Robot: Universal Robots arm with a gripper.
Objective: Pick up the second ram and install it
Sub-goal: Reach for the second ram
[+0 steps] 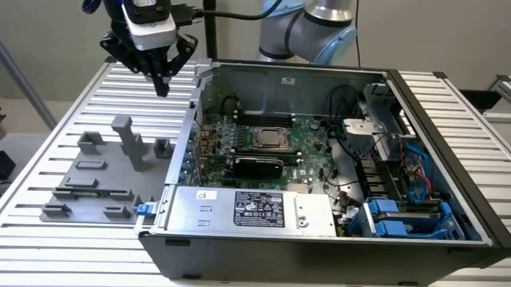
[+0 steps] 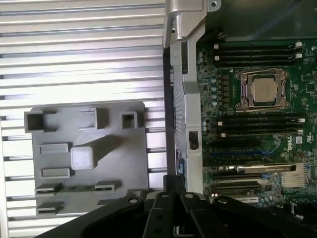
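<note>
The second ram (image 2: 77, 188) is a thin green stick standing on edge between two grey holders on the fixture plate (image 1: 76, 200), near that plate's front. My gripper (image 1: 162, 88) hangs high above the slatted table beyond the fixture, close to the far corner of the computer case on the exterior view's left. Its fingers meet at a point with nothing between them. In the wrist view my gripper (image 2: 172, 191) lies over the case wall, apart from the ram. The green motherboard (image 2: 277, 148) lies in the case, with black memory slots (image 2: 257, 121) on both sides of the processor (image 1: 271, 138).
The open computer case (image 1: 447, 197) takes up the middle and the exterior view's right; its power supply (image 1: 255, 209) lies along the front. A tall grey post (image 1: 128, 140) and several low blocks rise from the fixture plate. The ribbed aluminium table (image 1: 56, 251) surrounds the fixture.
</note>
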